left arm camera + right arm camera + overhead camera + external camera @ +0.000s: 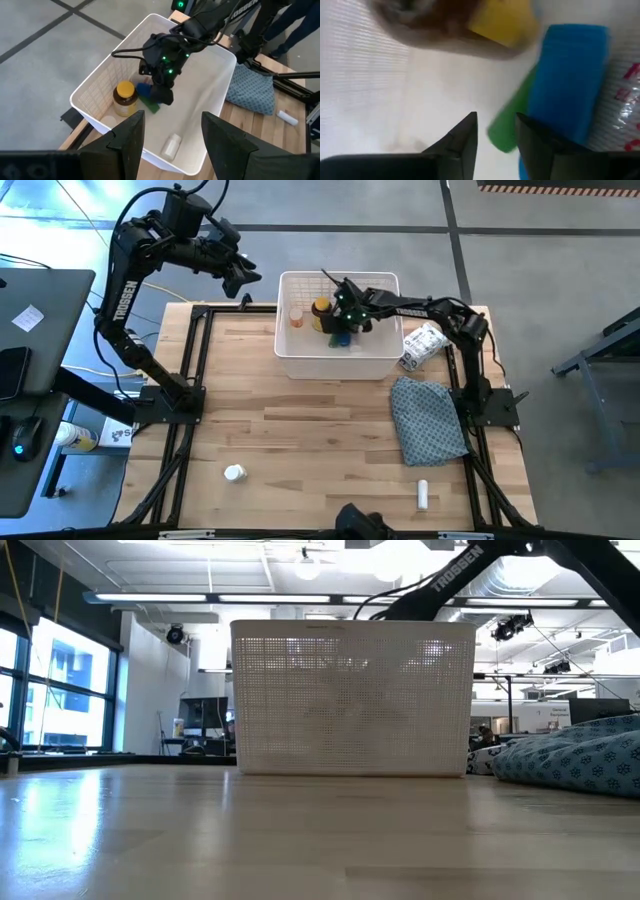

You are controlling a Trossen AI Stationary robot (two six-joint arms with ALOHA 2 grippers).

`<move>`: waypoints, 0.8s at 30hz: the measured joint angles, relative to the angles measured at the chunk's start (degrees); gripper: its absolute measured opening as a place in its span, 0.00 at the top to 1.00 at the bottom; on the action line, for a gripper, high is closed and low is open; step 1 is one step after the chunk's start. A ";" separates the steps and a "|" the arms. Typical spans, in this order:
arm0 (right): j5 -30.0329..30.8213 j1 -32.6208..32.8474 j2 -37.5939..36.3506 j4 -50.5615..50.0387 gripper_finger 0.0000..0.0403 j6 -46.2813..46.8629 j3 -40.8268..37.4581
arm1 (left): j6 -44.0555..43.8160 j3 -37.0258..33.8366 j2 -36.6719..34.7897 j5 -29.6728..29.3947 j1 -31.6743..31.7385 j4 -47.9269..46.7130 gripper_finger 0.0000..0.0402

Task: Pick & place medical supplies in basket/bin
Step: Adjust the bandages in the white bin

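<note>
Two oblong pieces, green (509, 131) and blue (566, 80), lie inside the white lattice-sided plastic bin (336, 364) beside the yellow-capped amber bottle (124, 98). Right end effector (496, 131) hangs over them, fingers narrowly parted, empty. Left end effector (172, 135) hovers wide beyond the bench (300, 440).

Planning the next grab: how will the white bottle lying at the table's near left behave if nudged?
The white bottle appears to lie on its side, so a nudge would probably roll it. The bare wood table around it offers nothing to stop it. It looks small and rigid, likely light, so closing jaws might knock it aside.
</note>
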 joint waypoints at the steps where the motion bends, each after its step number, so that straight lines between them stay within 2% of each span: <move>1: 0.55 -0.06 0.00 -1.17 0.71 -0.30 0.00 | -0.13 0.00 0.00 -0.02 0.00 -0.08 0.44; 7: 1.79 -0.62 -0.17 -6.54 0.78 -2.70 0.00 | -0.11 0.00 0.00 0.02 0.00 -0.84 0.44; 12: -1.38 -0.92 -0.70 -4.11 0.80 -3.63 0.00 | -0.09 0.00 0.00 0.02 0.00 -0.81 0.44; 18: -0.15 -1.07 -4.19 -3.15 0.81 -1.52 0.17 | -0.05 0.00 0.00 0.03 0.00 -0.80 0.44; 24: -2.06 0.09 -3.18 0.25 0.81 0.35 0.17 | 0.22 0.00 0.13 0.34 -0.02 -0.67 0.44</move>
